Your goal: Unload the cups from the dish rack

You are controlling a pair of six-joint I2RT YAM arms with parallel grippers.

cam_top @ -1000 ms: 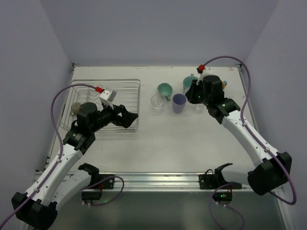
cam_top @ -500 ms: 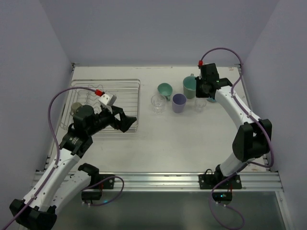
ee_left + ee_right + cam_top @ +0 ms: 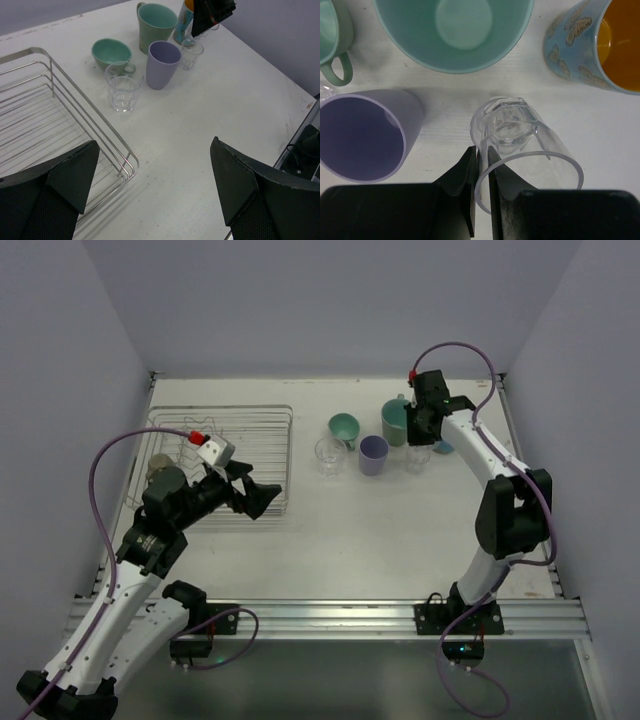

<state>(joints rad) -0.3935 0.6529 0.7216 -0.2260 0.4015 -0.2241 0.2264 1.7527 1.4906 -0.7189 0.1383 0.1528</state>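
Right gripper point(image 3: 481, 152) is pinching the near rim of a clear glass point(image 3: 520, 132): one finger inside the wall, one outside, jaws nearly together on it. The glass is sitting upright at the far right of the table point(image 3: 400, 540), outside the dish rack point(image 3: 240, 435). I can't tell from these views whether its base is resting on the surface.

Around that glass I'm seeing:
- tall mint mug point(image 3: 455, 30) just beyond it
- lavender cup point(image 3: 362, 135) just to its left
- blue mug point(image 3: 600, 50) with an orange inside and a butterfly print, just to its right
- small mint mug point(image 3: 344, 427) lying further left
- second clear glass point(image 3: 328, 454) standing beside the small mint mug, nearer the arms

All of these are grouped right of the rack and apart from it.

Left gripper point(image 3: 252, 487) is hanging over the rack's near right corner with its jaws spread wide and nothing between them. Its wrist camera is looking across the rack's corner bars toward the cup group, and the right gripper is showing at the top edge of that view.

The rack is lying at the far left of the table. A beige cup point(image 3: 158, 468) is showing at its left side, half hidden behind the left arm, so I can't make out how it's sitting.
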